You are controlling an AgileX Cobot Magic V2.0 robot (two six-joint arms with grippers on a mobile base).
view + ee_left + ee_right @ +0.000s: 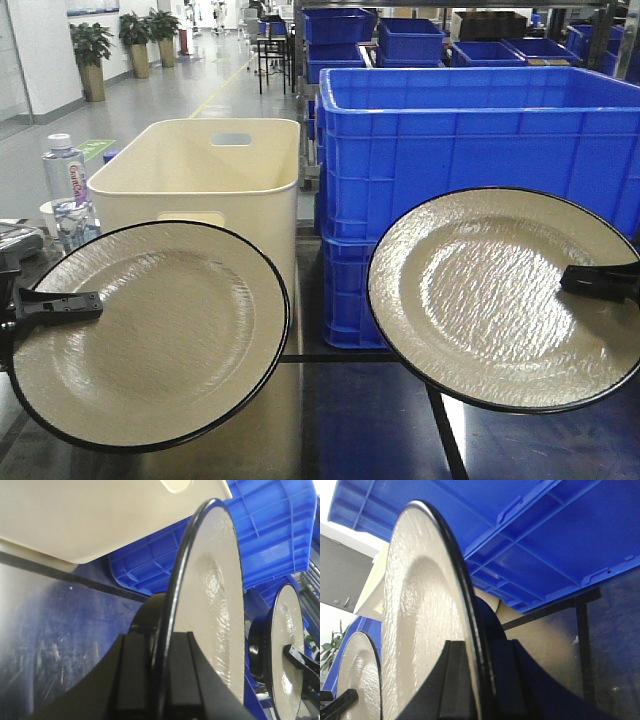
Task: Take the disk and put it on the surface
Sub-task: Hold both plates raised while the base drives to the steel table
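Two cream disks with black rims hang tilted above the surface [350,420], a shiny grey metal tabletop crossed by black tape lines. My left gripper [60,305] is shut on the left edge of the left disk [160,335]. In the left wrist view that disk [215,605] is edge-on, its rim pinched in my left gripper [162,675]. My right gripper [600,280] is shut on the right edge of the right disk [490,300]. In the right wrist view this disk [420,605] is clamped in my right gripper [477,680].
A cream plastic tub [215,170] stands behind the left disk. Stacked blue crates [470,130] rise behind the right disk. A water bottle [68,190] stands at the far left. Potted plants [92,55] line the hall behind.
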